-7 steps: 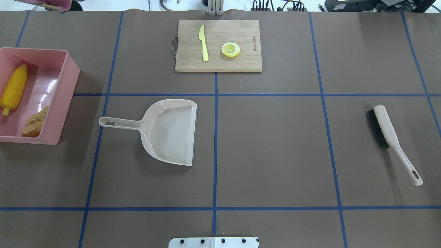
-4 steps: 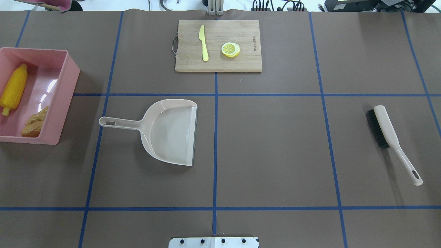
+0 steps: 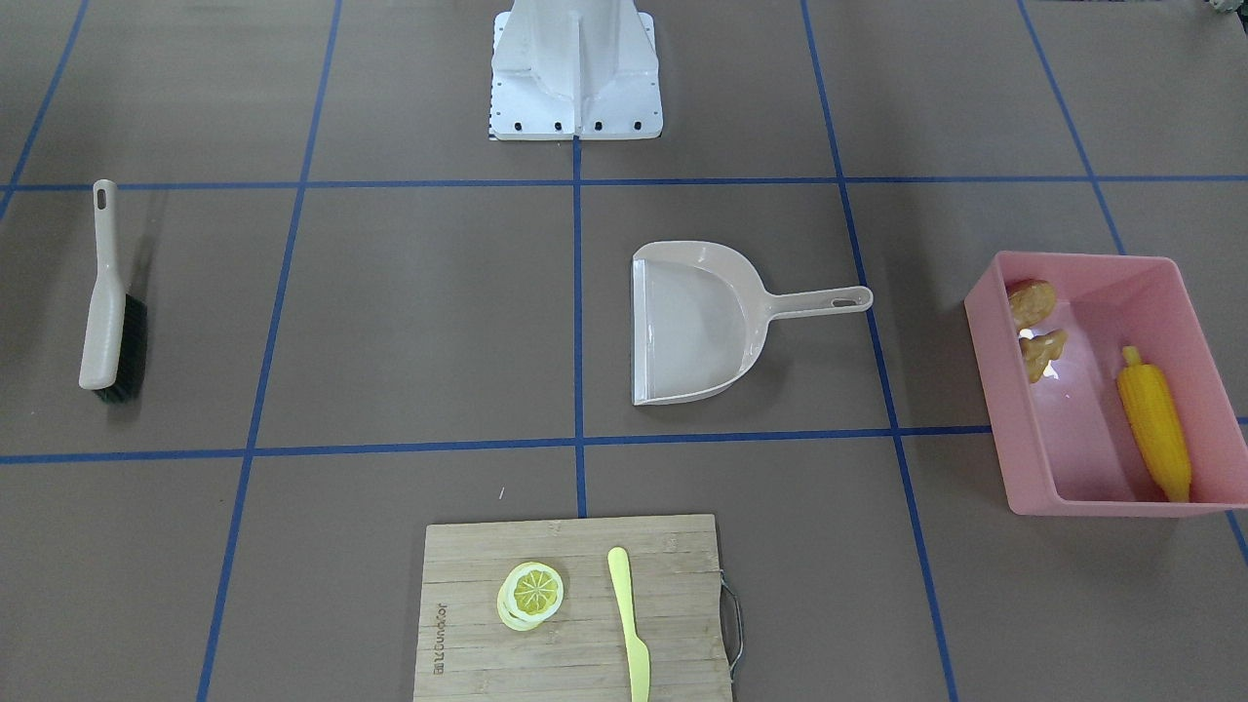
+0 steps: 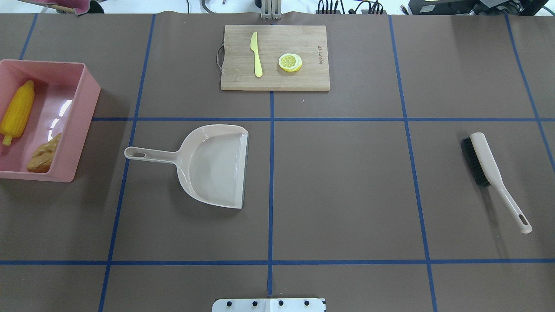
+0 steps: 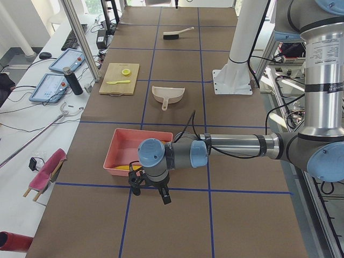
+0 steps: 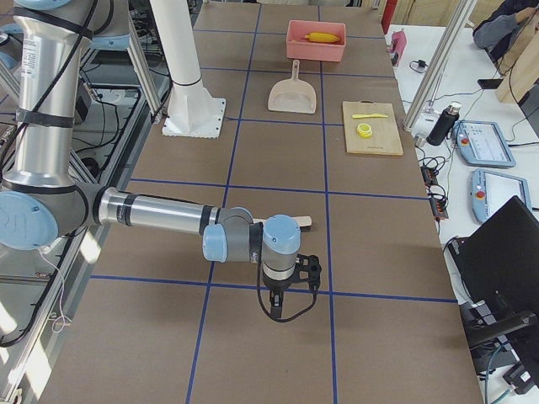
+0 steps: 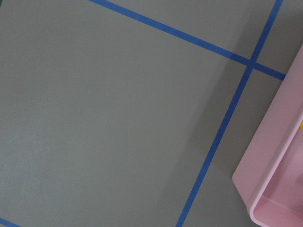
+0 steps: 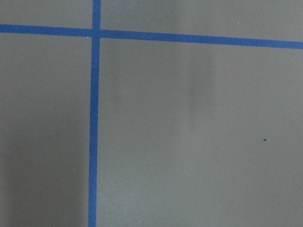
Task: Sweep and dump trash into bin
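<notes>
The brown bench [image 3: 409, 322], gridded with blue tape, fills the front-facing view. An empty beige dustpan [image 3: 692, 327] lies near the middle. At its 3 o'clock is the pink bin [image 3: 996, 390], which holds the corn cob [image 3: 1154, 429], the ginger root [image 3: 1041, 349] and a rounder brown lump, apparently the potato [image 3: 1030, 300]. A brush [image 3: 105, 312] lies well apart at 9 o'clock. At 6 o'clock a cutting board [image 3: 468, 585] carries a lemon slice [image 3: 531, 593] and a plastic knife [image 3: 629, 624]. From overhead the layout mirrors: the bin is at 9 o'clock of the dustpan, the brush at 3 and the board at 12, with no arm in sight. From the left end, the left tool [image 5: 149, 193] hangs over bare bench just beside the bin's outer wall, holding nothing that I can see; it is wide open. From the right end, the right tool [image 6: 295, 282] hangs near the brush, and it is likewise wide open. The left wrist view shows bare bench with a bin corner at 4 o'clock; the right wrist view shows only bench and tape. Sweeping and dumping look finished, since all the trash sits in the bin and little seems left.
</notes>
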`<state>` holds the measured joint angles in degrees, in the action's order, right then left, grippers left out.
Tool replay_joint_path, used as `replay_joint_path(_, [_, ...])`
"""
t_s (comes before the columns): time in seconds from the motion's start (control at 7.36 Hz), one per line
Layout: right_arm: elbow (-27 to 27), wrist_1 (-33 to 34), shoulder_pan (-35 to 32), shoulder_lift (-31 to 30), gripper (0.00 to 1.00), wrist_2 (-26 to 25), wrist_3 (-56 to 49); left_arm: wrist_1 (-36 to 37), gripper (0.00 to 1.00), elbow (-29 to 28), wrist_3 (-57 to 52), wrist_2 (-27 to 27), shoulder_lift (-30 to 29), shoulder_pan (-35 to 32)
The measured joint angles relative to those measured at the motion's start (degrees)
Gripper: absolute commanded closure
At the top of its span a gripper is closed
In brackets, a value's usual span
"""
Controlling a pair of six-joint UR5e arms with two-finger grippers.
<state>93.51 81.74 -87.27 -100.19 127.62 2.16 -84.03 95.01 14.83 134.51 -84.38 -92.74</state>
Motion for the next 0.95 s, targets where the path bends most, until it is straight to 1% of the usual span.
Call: replay_joint_path(0.95, [0.01, 0.00, 0.00, 0.00, 0.00, 0.00, -0.02, -0.79, 0.02, -0.26, 0.02, 0.14, 0.36, 0.02])
